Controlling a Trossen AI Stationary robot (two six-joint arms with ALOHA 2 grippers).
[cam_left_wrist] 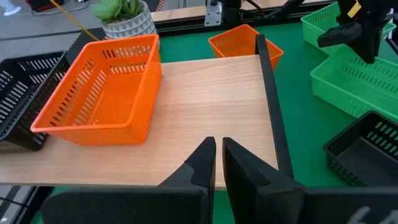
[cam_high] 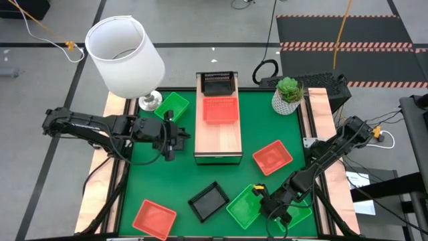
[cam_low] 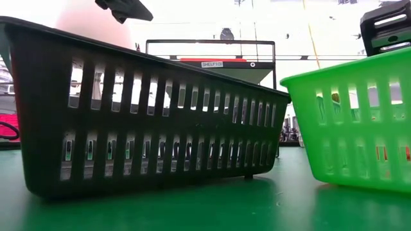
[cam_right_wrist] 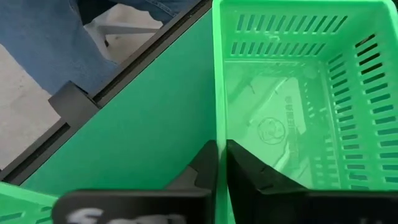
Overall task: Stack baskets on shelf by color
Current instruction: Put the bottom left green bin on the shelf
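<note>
The shelf point(cam_high: 218, 137) lies at the table's middle. A black basket point(cam_high: 219, 84) sits on its far end and an orange-red basket point(cam_high: 221, 110) next to that. My left gripper point(cam_high: 180, 138) is shut and empty, level at the shelf's left edge; its wrist view looks across the board point(cam_left_wrist: 205, 106). My right gripper point(cam_high: 262, 195) is shut on a green basket point(cam_high: 244, 206) at the near right. Loose on the table are a black basket point(cam_high: 209, 201), orange-red baskets point(cam_high: 272, 157) point(cam_high: 154, 219) and green baskets point(cam_high: 172, 107) point(cam_high: 297, 215). My right gripper pinches the green basket's side wall at its rim point(cam_right_wrist: 217, 134), one finger inside the basket and one outside. The fingers come from above, slanting down from the table's right. The basket sits upright, and in the low view point(cam_low: 350, 128) its bottom seems to be on the table.
A white lamp point(cam_high: 127, 50) stands at the far left and a potted plant point(cam_high: 287, 94) at the far right. Pale wooden planks point(cam_high: 321, 114) run along the table's sides. A person's leg point(cam_right_wrist: 74, 43) shows beyond the table's edge.
</note>
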